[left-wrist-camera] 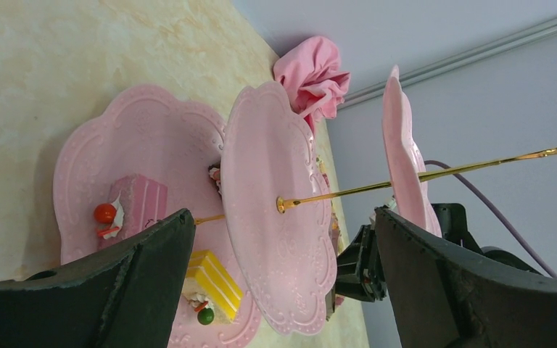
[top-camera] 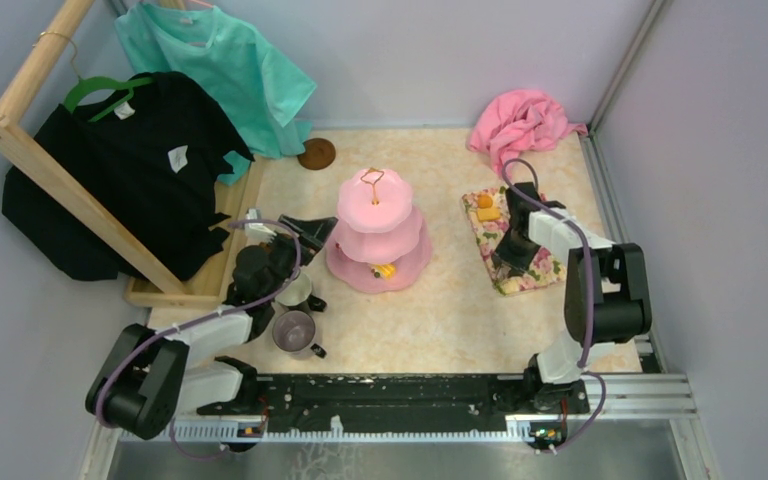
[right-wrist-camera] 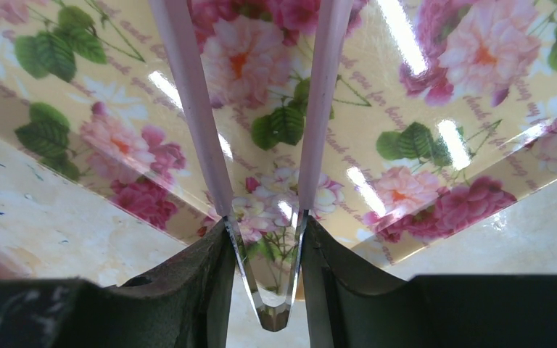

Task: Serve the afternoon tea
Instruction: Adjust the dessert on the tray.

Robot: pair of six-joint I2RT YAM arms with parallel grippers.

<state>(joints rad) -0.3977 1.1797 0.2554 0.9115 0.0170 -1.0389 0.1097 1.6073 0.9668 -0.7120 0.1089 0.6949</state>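
- The step in hand seems to be the loading of snacks: the right gripper (right-wrist-camera: 267, 239) is closed on the hinge end of pink tongs (right-wrist-camera: 192, 109) (a clear piece joins the two legs), and it hangs over the floral mat (top-camera: 484, 238), to the right of the cake stand (top-camera: 377, 232).
- An orange snack (top-camera: 484, 201) and a yellow snack (top-camera: 487, 213) lie on the mat's far end, right of the stand and apart from it. The stand itself is in the middle of the table and already carries a pink slice (left-wrist-camera: 136, 206) and a yellow slice (left-wrist-camera: 216, 284) on its bottom tier.
- The next move probably calls for bringing the tong tips around one snack, squeezing gently, then carrying it left onto a tier without hitting the gold rod.
- The right arm reaches forward with a raised elbow, and its wrist is bent down toward the mat.
- The left gripper (left-wrist-camera: 284, 217) is wide open and empty. It is just left of the stand, rolled on its side, with its fingers pointing at the tiers.
- The white mug (top-camera: 296, 289) and the grey-purple mug (top-camera: 294, 330) stand to the near left of the stand, beside the left arm. One saucer (top-camera: 316, 153) lies far left of the stand, so the mugs are not yet served.
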